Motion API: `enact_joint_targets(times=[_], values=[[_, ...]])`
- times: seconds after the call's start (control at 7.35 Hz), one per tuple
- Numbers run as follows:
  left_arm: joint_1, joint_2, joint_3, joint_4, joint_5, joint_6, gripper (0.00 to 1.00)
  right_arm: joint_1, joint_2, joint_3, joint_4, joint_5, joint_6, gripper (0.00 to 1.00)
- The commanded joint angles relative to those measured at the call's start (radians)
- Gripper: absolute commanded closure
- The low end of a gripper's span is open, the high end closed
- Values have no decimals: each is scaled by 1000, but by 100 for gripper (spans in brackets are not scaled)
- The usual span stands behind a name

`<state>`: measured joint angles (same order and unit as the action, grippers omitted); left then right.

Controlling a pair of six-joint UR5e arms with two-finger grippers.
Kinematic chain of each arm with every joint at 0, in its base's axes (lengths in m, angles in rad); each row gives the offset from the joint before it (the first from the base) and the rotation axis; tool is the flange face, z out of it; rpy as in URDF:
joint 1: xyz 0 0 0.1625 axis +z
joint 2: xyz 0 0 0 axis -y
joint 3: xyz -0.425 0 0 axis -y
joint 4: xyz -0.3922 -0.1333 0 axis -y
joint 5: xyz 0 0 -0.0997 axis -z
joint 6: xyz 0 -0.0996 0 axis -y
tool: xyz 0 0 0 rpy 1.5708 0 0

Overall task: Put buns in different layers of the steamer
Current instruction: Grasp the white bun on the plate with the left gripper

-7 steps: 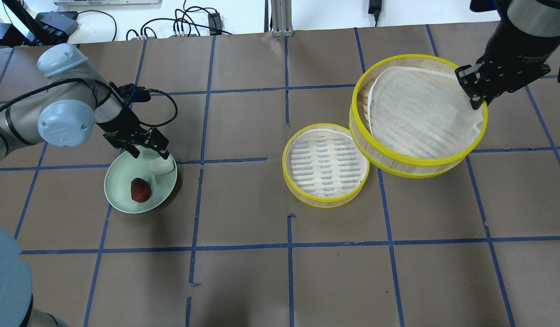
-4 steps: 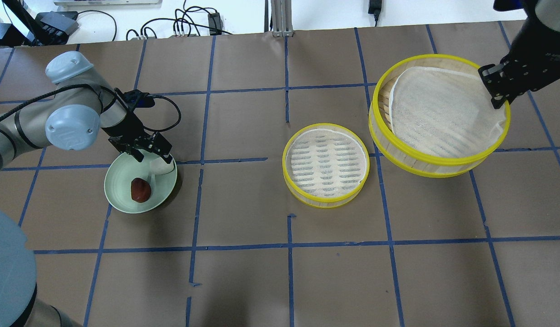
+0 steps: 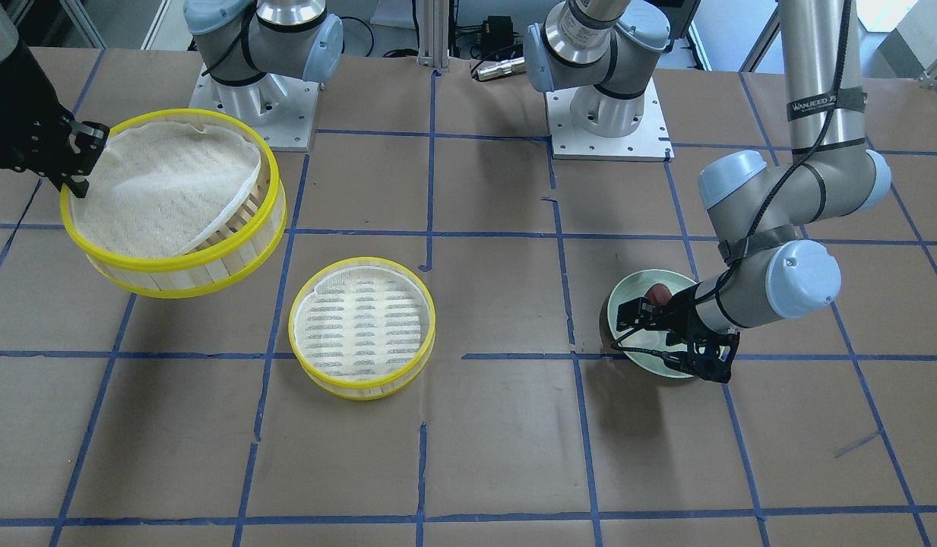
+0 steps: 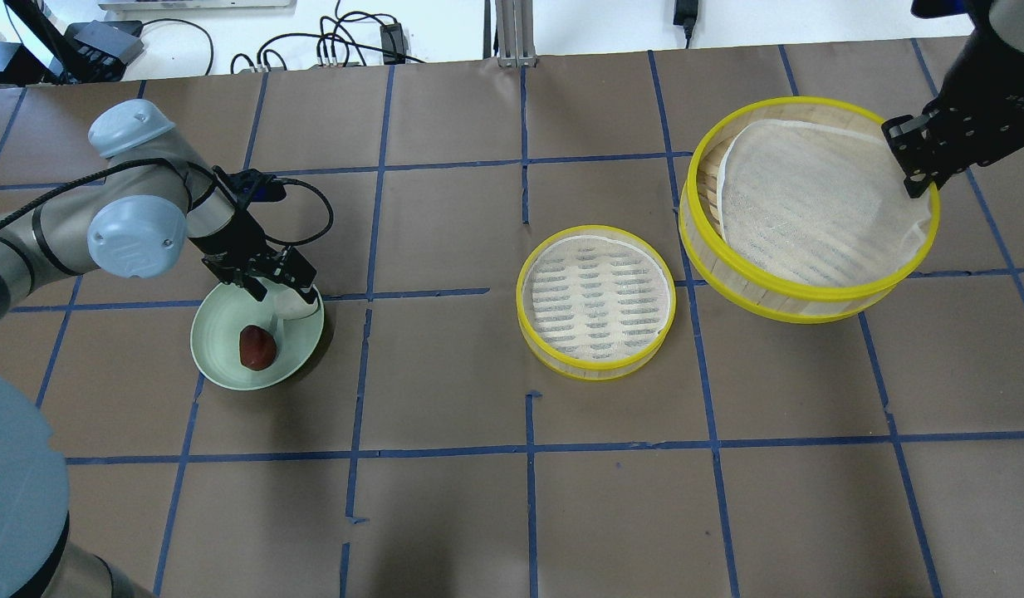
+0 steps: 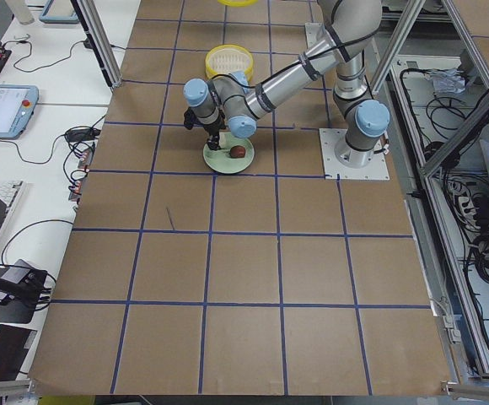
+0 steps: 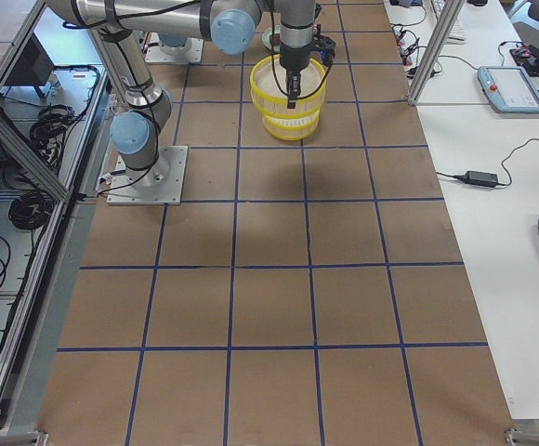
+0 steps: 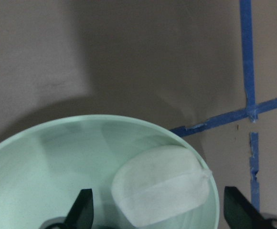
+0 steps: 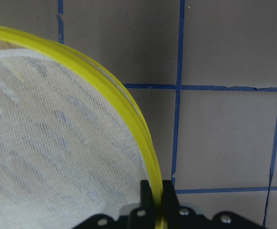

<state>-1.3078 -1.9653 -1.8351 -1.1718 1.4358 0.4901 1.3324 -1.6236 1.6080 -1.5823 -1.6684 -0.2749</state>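
R gripper [image 4: 918, 176], clenched on the rim of the lifted steamer layer [image 4: 810, 292], is carrying it farther from the other layer [image 4: 595, 370] on the table [image 4: 445, 374], while L gripper [image 7: 160, 210], fingers apart & empty, is straddling the white bun [image 7: 160, 183] in the green plate [image 7: 43, 157], so loading is only starting.

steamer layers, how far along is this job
Done: layers separated; the right gripper is shut on the rim of the lifted layer, holding it tilted, and the other layer sits empty on the table. In hand: the left gripper is open around the white bun on the green plate. Left: neither it nor the brown bun is in a layer.
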Motion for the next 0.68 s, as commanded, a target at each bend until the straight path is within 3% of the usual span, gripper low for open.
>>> enact_joint_targets(times=[0.0,0.14,0.54], values=[[-1,-1,-6,1,-3,-2,28,-4,2,1,-1,-4,-1,91],[-1,-1,-4,1,5,-2,49,-7,2,1,1,-4,-1,91],[-1,0,-1,4,18,2,77,-7,2,1,-1,-2,0,91]])
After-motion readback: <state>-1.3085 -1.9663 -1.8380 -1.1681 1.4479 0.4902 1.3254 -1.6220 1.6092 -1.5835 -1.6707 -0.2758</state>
